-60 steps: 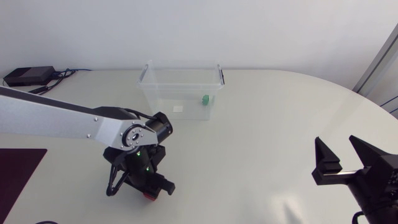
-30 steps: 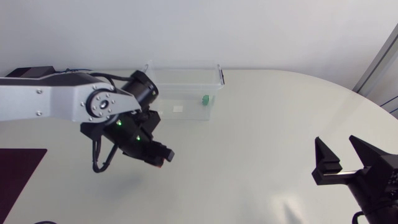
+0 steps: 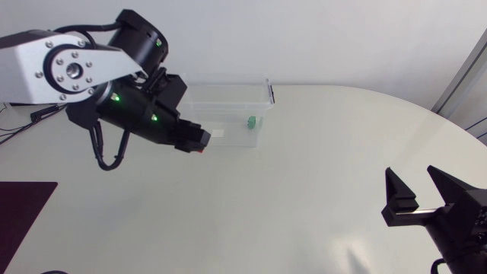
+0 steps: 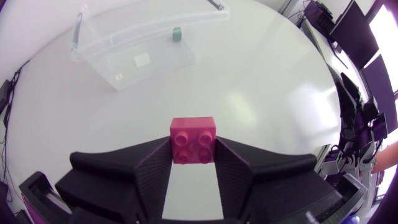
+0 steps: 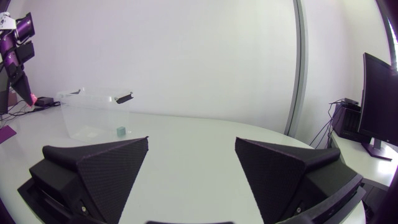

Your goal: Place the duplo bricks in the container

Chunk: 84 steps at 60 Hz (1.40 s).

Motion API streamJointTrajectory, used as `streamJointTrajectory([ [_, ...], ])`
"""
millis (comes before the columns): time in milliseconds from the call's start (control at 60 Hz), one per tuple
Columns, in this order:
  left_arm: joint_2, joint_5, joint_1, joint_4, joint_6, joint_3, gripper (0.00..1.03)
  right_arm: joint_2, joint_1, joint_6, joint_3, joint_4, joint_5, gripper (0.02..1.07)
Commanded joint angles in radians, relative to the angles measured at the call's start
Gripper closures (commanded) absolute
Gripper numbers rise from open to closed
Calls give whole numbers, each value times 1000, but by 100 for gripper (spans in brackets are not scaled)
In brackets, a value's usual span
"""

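Carrying the pink brick (image 4: 193, 140) pinched between its two fingers, the left gripper (image 3: 196, 141) hangs, in the head view, just off the 8 o'clock side of the clear container (image 3: 225, 79). The container stands toward the table's 12 o'clock, with a green brick (image 3: 250, 121) inside near its 4 o'clock corner. To do this step well, I judge the arm should travel toward 2 o'clock until the brick is fully past the rim. It should then lower a little and part the jaws there, so the brick cannot bounce out. The right gripper (image 3: 417, 194) rests at the table's 4 o'clock, jaws wide and holding nothing.
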Motion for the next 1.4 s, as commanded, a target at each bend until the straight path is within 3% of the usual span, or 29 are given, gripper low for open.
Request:
streamJointTrajectory([
  [0,-21,7,16,32,24,41,79,-8,-10,-21,-20,12,-5,6],
  [350,-11,-76,31,370,29,39,79,-8,-10,-21,-20,12,-5,6],
  [633,65,-119,73,546,47,53,79,-8,-10,-21,-20,12,-5,6],
  [933,185,-131,77,621,62,113,79,-8,-10,-21,-20,12,-5,6],
  [1383,368,-151,76,632,67,266,78,-8,-10,-21,-20,12,-5,6],
])
